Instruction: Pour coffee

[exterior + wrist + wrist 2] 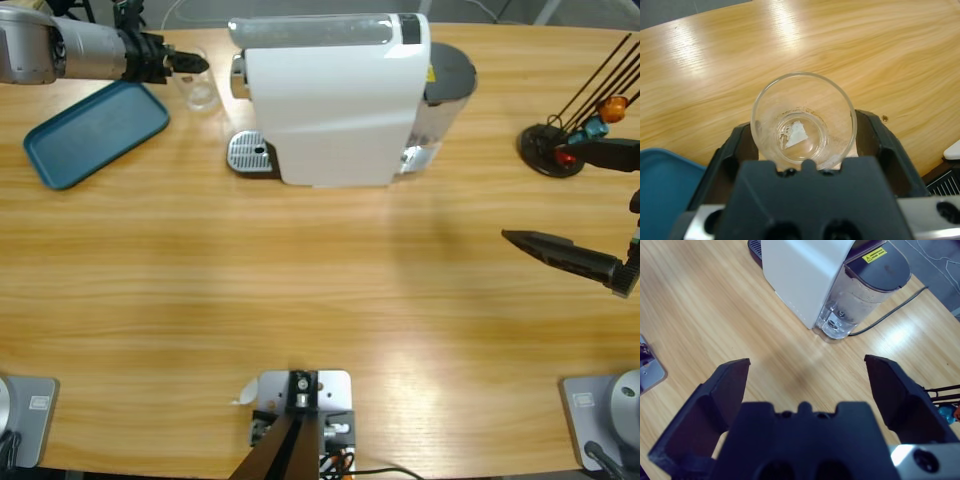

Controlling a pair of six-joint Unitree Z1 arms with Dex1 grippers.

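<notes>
Overhead, the glass point(198, 88) is faint — left gripper point(805, 145) jaws pinch it; right gripper point(807, 390) jaws spread.

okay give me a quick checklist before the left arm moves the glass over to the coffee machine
1. Glass sits between the left gripper jaws: ok, one jaw on each side of it.
2. Firm grip on the glass: cannot tell, the contact is not clear.
3. Glass upright and holding no liquid: ok, only a white fleck shows at its bottom.
4. Drip tray of the coffee machine free: ok, nothing stands on it.
5. Right gripper out of the path: ok, open, over bare table on the far side of the machine.
6. Blue tray beside the glass: ok, it lies away from the route to the machine.
</notes>
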